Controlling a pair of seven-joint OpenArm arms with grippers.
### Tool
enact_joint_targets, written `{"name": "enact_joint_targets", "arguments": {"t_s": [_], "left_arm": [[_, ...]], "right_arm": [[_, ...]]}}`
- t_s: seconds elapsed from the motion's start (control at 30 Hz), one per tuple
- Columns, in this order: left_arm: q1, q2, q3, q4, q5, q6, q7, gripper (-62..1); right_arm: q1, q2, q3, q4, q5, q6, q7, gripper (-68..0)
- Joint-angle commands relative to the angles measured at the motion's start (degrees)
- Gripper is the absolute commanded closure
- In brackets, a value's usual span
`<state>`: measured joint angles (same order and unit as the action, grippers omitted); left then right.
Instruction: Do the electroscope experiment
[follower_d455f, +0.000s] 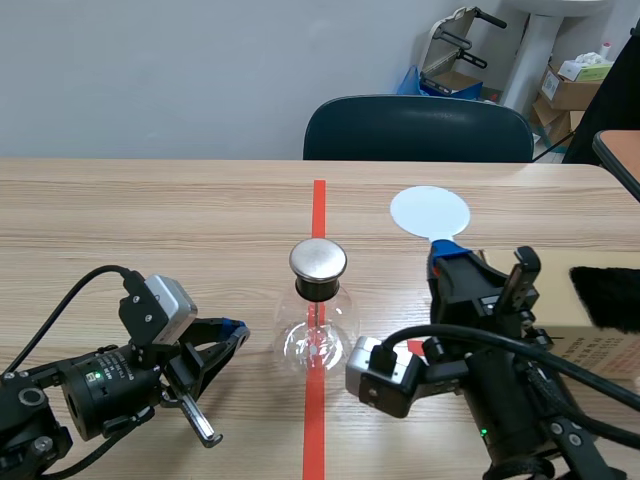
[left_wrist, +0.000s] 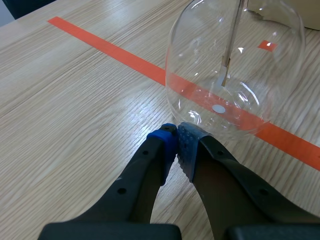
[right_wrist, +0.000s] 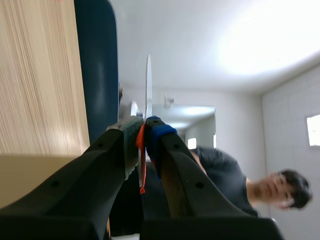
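Note:
The electroscope, a round glass flask (follower_d455f: 315, 335) with a metal cap (follower_d455f: 318, 260) and a thin rod inside, stands on the red tape line mid-table. My left gripper (follower_d455f: 232, 333) lies low on the table just left of it, shut on nothing. In the left wrist view its tips (left_wrist: 176, 137) meet right in front of the flask (left_wrist: 235, 70). My right gripper (follower_d455f: 447, 248) is raised to the right of the flask, shut on the handle of a white round disc (follower_d455f: 430, 212). The right wrist view shows that disc (right_wrist: 148, 85) edge-on, its red handle pinched in the right gripper (right_wrist: 142, 129).
A cardboard box (follower_d455f: 590, 345) with a black furry cloth (follower_d455f: 605, 295) on it stands at the table's right edge. A dark chair (follower_d455f: 418, 128) is behind the far edge. A person (right_wrist: 240, 180) appears in the right wrist view.

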<state>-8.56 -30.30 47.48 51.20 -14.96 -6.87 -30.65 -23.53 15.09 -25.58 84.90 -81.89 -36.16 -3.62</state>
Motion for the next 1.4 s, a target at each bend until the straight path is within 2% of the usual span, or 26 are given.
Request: {"name": "enact_joint_targets", "arguments": {"t_s": [0.0,0.3,0.57,1.13,1.27,1.37], "left_arm": [[-0.3,0.3,-0.1,1.2,-0.2,0.2,-1.2,-4.0],[-0.3,0.3,-0.1,1.2,-0.2,0.3,-1.2,-4.0],[-0.3,0.3,-0.1,1.2,-0.2,0.3,-1.2,-4.0],[-0.3,0.3,-0.1,1.2,-0.2,0.3,-1.2,-4.0],[-0.3,0.3,-0.1,1.2,-0.2,0.3,-1.2,-4.0],[-0.3,0.3,-0.1,1.2,-0.2,0.3,-1.2,-4.0]], "right_arm": [[0.7,0.6,0.5,0.7,0.0,-0.6,2.2,-1.7],[0.7,0.6,0.5,0.7,0.0,-0.6,17.4,-1.7],[0.7,0.6,0.5,0.7,0.0,-0.6,23.2,-1.7],[0.7,0.6,0.5,0.7,0.0,-0.6,23.9,-1.7],[0.7,0.6,0.5,0.7,0.0,-0.6,21.3,-1.7],[0.7,0.6,0.5,0.7,0.0,-0.6,17.4,-1.7]]}}
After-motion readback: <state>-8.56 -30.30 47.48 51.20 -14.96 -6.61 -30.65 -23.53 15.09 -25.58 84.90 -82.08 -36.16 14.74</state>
